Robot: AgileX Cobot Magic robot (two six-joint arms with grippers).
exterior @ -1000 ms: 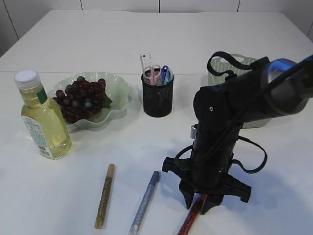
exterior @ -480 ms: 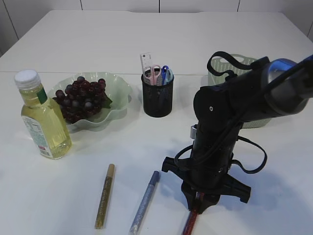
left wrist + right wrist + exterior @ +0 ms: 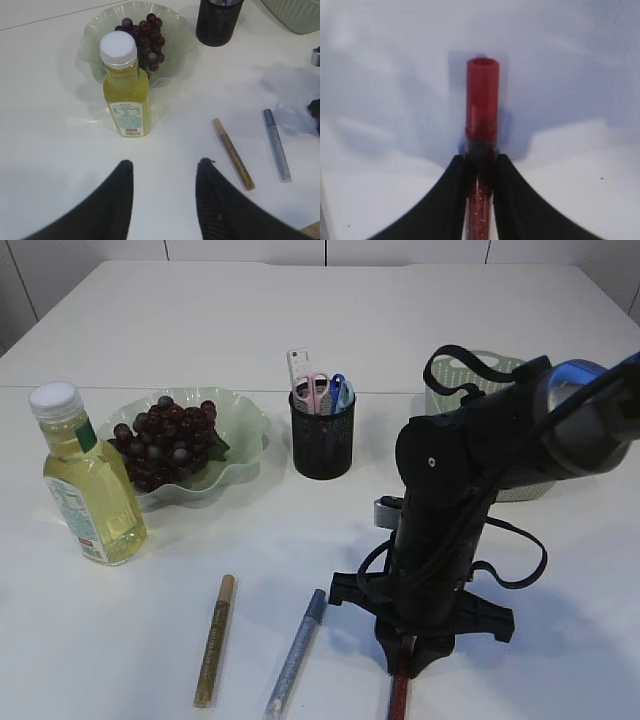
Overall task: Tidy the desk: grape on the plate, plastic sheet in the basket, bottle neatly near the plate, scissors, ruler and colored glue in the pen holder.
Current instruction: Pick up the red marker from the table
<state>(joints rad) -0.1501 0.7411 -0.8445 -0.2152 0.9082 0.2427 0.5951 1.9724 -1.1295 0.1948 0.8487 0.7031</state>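
My right gripper [image 3: 481,159] is shut on a red glitter glue tube [image 3: 482,100], whose red cap sticks out past the fingertips. In the exterior view that gripper [image 3: 407,665] points down at the table's front edge, with the tube [image 3: 398,695] below it. A gold glue tube [image 3: 214,640] and a silver one [image 3: 296,652] lie to its left. Grapes [image 3: 165,440] rest on the green plate [image 3: 250,415], and the bottle [image 3: 88,480] stands upright beside it. Scissors [image 3: 318,388] and a ruler [image 3: 299,365] stand in the pen holder [image 3: 322,435]. My left gripper [image 3: 164,164] hangs open over bare table. The plastic sheet is out of view.
The green basket [image 3: 470,370] stands at the back right, partly hidden by my right arm. In the left wrist view the bottle [image 3: 126,90] stands ahead of the fingers, with the gold tube [image 3: 233,153] and silver tube [image 3: 276,145] to the right.
My right gripper has closed onto the red glue tube. The tube has swung from a slant to point straight at the front edge. The left gripper has not moved.
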